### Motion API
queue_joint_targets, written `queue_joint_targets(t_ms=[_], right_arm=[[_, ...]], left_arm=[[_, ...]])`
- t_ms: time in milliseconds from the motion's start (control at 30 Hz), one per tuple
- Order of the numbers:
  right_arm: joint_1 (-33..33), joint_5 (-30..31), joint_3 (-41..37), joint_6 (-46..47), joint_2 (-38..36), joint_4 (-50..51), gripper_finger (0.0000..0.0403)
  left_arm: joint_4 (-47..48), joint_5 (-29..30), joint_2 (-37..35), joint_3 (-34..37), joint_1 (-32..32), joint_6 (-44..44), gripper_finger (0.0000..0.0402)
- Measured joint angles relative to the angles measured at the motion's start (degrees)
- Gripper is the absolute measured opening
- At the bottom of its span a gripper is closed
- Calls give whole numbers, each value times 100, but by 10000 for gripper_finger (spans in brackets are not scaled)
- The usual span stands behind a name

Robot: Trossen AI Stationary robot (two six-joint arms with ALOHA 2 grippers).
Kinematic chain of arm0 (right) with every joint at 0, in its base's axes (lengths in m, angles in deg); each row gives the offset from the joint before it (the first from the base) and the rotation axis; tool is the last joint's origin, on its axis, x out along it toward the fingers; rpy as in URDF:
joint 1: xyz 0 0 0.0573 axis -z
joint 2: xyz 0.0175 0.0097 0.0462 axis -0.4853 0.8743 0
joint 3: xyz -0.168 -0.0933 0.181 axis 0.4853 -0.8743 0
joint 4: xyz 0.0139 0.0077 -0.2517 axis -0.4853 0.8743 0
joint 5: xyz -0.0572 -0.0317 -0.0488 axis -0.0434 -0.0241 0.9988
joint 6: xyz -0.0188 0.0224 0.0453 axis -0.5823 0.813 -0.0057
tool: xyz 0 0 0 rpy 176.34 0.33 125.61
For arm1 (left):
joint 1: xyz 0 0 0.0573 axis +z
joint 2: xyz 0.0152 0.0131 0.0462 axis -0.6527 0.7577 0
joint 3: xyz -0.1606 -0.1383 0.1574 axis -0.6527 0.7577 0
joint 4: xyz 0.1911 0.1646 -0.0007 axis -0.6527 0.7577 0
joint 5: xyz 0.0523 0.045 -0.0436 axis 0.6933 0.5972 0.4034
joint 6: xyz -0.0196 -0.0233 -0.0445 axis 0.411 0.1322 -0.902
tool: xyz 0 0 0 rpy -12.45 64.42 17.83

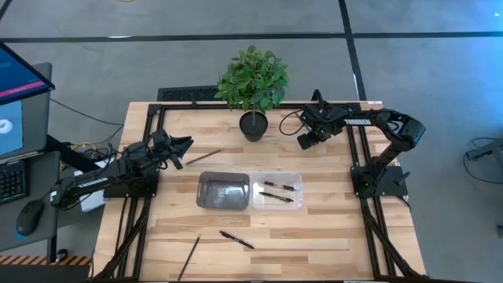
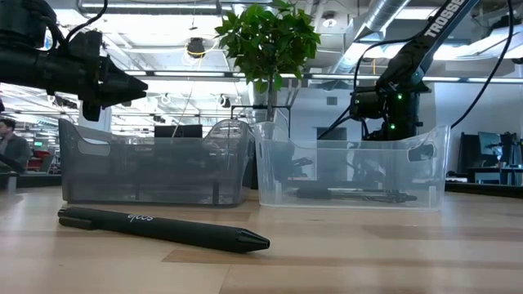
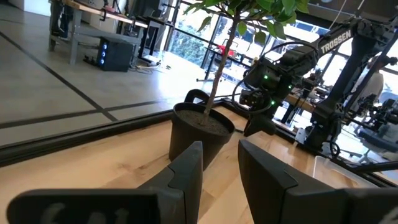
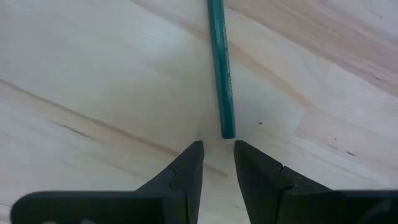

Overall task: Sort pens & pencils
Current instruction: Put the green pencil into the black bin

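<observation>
Even bright light falls from ceiling lamps (image 2: 196, 47) above the table (image 1: 314, 236); shadows beside the plant (image 1: 253, 79) are soft; behind the plant, windows glare; the near pen (image 2: 163, 229) is sharp, the room behind it blurred.

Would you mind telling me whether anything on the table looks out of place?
Nothing looks damaged or spilled. Only unsorted pieces remain: one pen and a pencil lie loose near the table front, another pencil by the left hand and one under the right; two pens sit in the clear bin.
</observation>
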Motion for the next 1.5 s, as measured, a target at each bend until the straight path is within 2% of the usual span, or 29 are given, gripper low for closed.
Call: queue_joint_targets(t_ms=[1067, 1200, 1500], right_arm=[[131, 42, 2, -864, 4, -378, 120], [131, 39, 4, -1270, 9, -347, 120], [124, 37, 2, -1546, 35, -409, 120]], left_arm=[[0, -2, 0, 0, 0, -151, 94], [0, -2, 0, 0, -1, -151, 94], [0, -2, 1, 0, 0, -151, 94]])
